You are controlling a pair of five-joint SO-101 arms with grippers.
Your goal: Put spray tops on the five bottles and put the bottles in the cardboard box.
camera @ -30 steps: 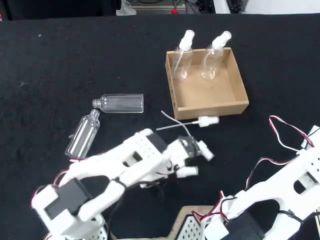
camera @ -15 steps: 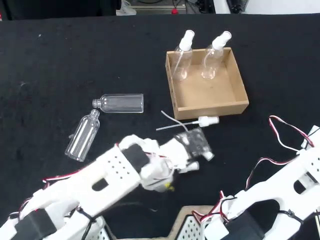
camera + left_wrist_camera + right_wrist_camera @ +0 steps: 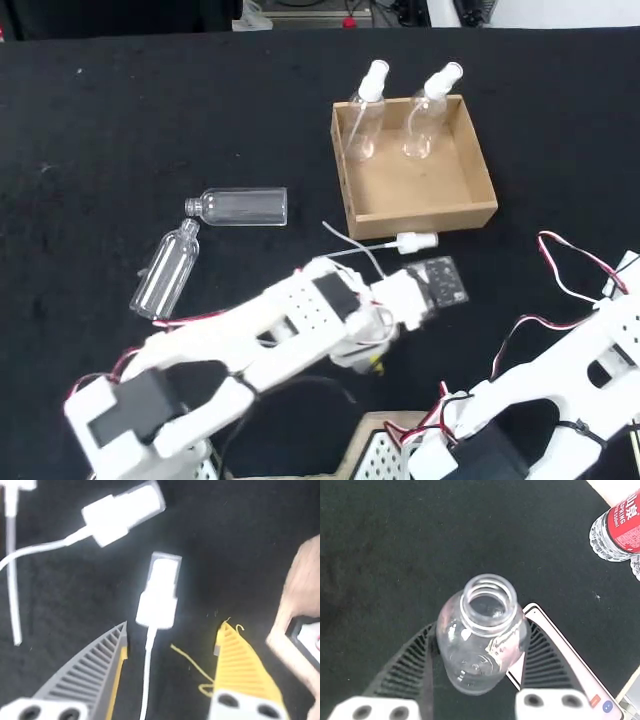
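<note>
A black table (image 3: 100,100) is seen from above. Toward its far right stands an open brown cardboard box (image 3: 420,216). Inside, leaning against the box's far wall, are a clear plastic bottle with a white spray top (image 3: 365,115) and a second clear capped bottle (image 3: 428,110) just beside it.

Just outside the box's near wall lies a loose white spray top with a thin tube (image 3: 415,241). Left of the table's centre, two clear bottles lie on their sides without tops: an upper open-necked bottle (image 3: 245,206) and a lower open-necked bottle (image 3: 168,270), their necks almost touching.

The white left arm (image 3: 300,320) stretches from the near edge toward the table's centre, ending close to the box's near wall. Its wrist camera shows the left gripper (image 3: 174,626) low over the table with its jaws spread wide. A small white spray top (image 3: 159,600) lies on the black surface between the jaw tips, touching neither. Another white spray top (image 3: 122,512) lies just past it.

The white right arm (image 3: 580,370) sits at the table's near right corner. The right gripper (image 3: 481,630) is closed around a clear topless bottle (image 3: 487,597), its open neck pointing toward the wrist camera. Behind it are a flat white rectangular object (image 3: 570,680) and a red-labelled bottle (image 3: 617,527).
</note>
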